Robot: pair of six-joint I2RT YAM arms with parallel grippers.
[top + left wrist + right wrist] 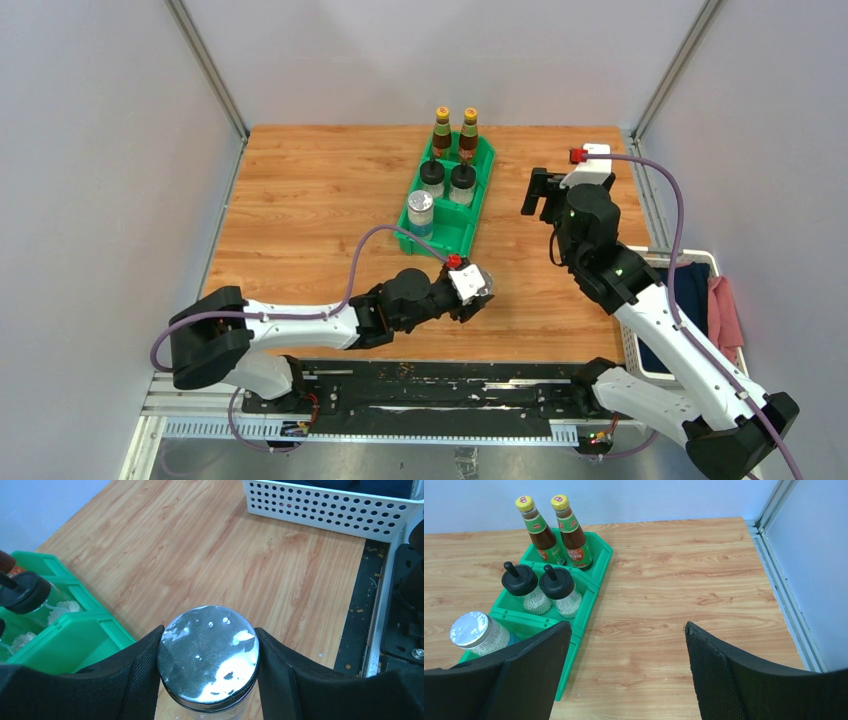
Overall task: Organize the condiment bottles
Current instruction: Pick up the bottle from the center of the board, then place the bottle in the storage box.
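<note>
While the right hand [627,630] hangs open, the left hand [208,635] clamps a silver-lidded jar [207,655] upright, lid up.

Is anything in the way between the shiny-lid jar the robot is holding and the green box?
Nothing visible. The left gripper holds the silver-lidded jar beside the green bin; only the bin's own near wall lies between. A second jar sits in the near compartment's left side; the right side looks free.

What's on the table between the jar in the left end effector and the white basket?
Nothing: the left wrist view shows bare table between the silver-lidded jar, gripped by the left end effector, and the white basket.
</note>
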